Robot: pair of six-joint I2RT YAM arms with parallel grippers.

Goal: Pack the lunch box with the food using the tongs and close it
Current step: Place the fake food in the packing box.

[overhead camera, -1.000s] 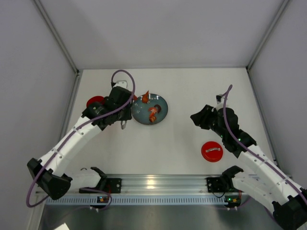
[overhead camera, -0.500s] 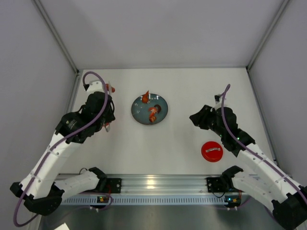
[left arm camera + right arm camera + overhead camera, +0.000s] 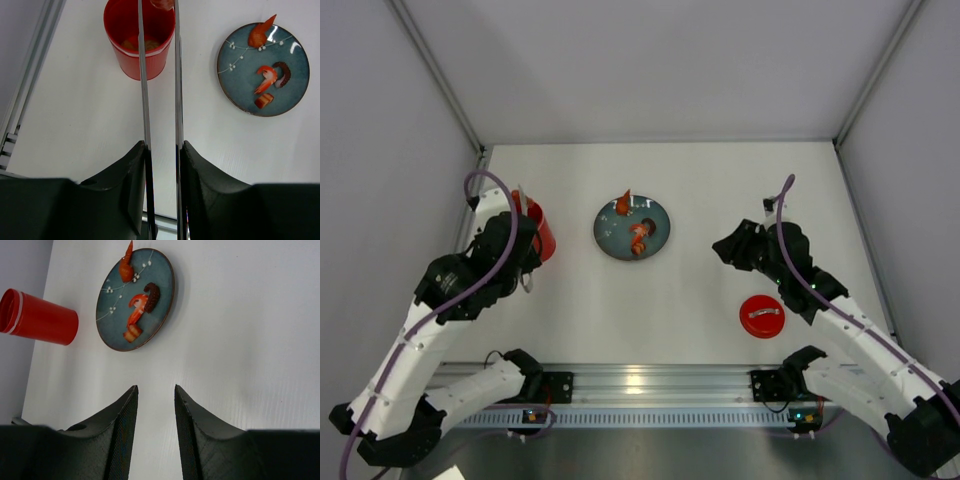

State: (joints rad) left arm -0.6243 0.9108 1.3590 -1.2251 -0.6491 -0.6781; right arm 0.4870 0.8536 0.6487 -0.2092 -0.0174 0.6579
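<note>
Nearest the bases: red lid (image 3: 761, 316) lies flat on the table (image 3: 660, 310), right side, well apart from everything else. The grey strip across its top looks the place to pinch it. Judged light and rigid.

Right claw (image 3: 155, 390): jaws part-way apart, nothing between them. It hangs over bare table with the plate ahead.

Left claw (image 3: 161, 150): closed narrow on the tongs (image 3: 143, 100), clamping both arms partway along, tips pointing away. Thin polished metal, stiff but springy and probably slippery. The hold should stay square or the arms may twist. One red piece of food (image 3: 162, 4) is pinched at the tips, above the lunch box mouth, cut by the frame edge.

Lunch box (image 3: 125, 57): upright, open, far left of the table, some pieces already in the bottom. Tall, narrow, likely light; a nudge from the tongs could tip it.

Plate (image 3: 295, 75): right of the lunch box, not touching. An orange wedge (image 3: 260, 34) sits at the far rim, a few more pieces mid-plate. Small, soft-looking, smooth; best pinched gently across the thick middle.
</note>
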